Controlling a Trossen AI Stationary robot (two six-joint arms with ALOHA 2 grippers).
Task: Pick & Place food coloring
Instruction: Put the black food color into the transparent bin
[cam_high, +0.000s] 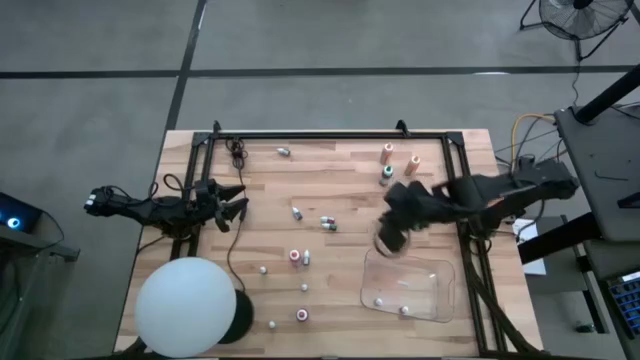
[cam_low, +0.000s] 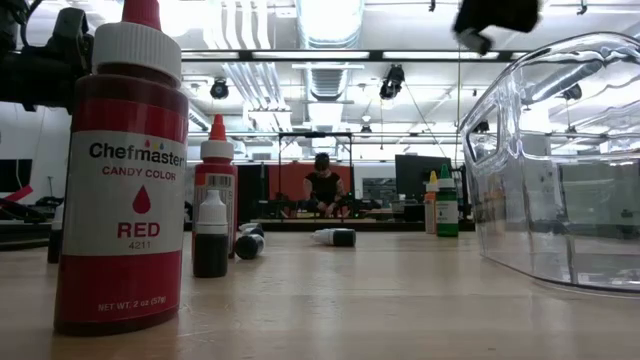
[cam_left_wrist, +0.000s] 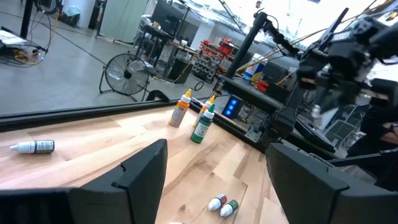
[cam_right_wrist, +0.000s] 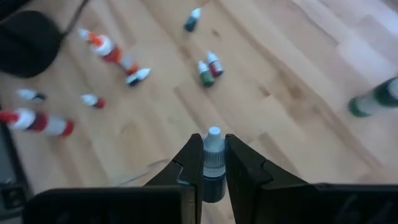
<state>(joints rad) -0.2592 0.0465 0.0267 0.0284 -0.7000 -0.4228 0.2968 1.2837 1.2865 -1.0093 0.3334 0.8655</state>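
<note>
Right gripper clamps 1 white-capped bottle; probably above the tray at lower right—release low, centred.

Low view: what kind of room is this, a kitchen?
Probably not a kitchen; more likely a robotics lab or workshop. The ceiling shows bare ducts and lights, a floor fan stands on concrete, and racks of equipment fill the background.

- High view looked straight down on the whole table.
- Low view sat at table height, very near a red bottle.
- Both showed the tray.
</note>
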